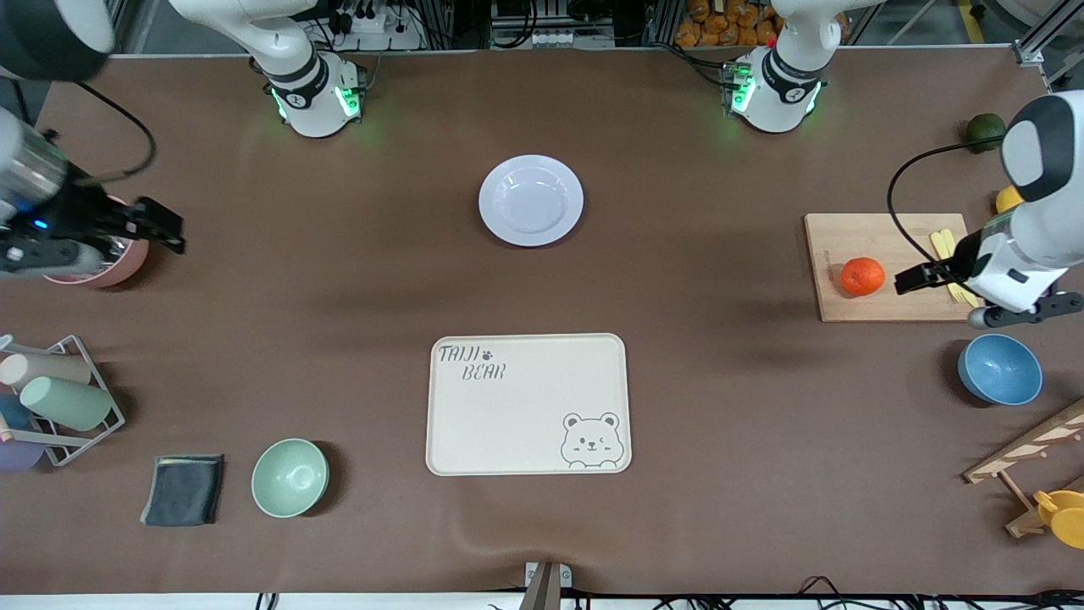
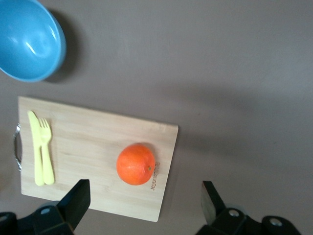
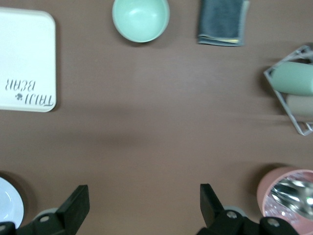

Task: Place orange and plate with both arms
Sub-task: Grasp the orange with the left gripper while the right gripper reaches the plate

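Observation:
The orange (image 1: 862, 276) lies on a wooden cutting board (image 1: 898, 237) toward the left arm's end of the table. My left gripper (image 1: 915, 278) hovers over the board beside the orange, open and empty. In the left wrist view the orange (image 2: 136, 164) sits just ahead of my left gripper (image 2: 145, 195), whose jaws stand wide apart. The pale plate (image 1: 531, 201) rests on the table between the two arm bases, and its edge shows in the right wrist view (image 3: 7, 208). My right gripper (image 1: 165, 227) (image 3: 143, 199) is open and empty over bare table beside a pink bowl (image 1: 110, 263).
A cream bear-printed tray (image 1: 527, 403) lies mid-table, nearer the front camera than the plate. A blue bowl (image 1: 999, 369), yellow fork and knife (image 2: 41, 149), a dark green fruit (image 1: 985, 131), a green bowl (image 1: 290, 477), a grey cloth (image 1: 184, 490) and a cup rack (image 1: 59, 407) stand around.

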Motion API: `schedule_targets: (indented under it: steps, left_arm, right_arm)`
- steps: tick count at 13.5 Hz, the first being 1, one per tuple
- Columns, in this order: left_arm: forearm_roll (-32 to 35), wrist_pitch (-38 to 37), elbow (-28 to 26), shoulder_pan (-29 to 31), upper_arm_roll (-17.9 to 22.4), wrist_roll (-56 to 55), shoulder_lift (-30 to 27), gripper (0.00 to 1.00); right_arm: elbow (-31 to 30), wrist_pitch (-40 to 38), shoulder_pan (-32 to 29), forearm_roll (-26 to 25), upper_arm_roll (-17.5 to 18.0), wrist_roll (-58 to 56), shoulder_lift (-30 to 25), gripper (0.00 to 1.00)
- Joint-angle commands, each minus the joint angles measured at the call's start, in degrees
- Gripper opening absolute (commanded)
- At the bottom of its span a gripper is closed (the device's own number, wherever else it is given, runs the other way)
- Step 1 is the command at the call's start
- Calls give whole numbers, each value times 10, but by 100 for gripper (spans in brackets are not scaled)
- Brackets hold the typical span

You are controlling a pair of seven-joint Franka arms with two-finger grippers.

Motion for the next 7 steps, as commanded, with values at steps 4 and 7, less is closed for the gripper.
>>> schedule_targets:
  steps: [4, 7]
  left_arm:
    - [44, 113, -104, 38, -3, -2, 30, 100]
    - [47, 134, -111, 52, -4, -4, 57, 100]
  right_arm:
    - [50, -17, 89, 46, -6, 2, 103, 100]
    - [49, -62, 114, 78, -5, 2, 109, 100]
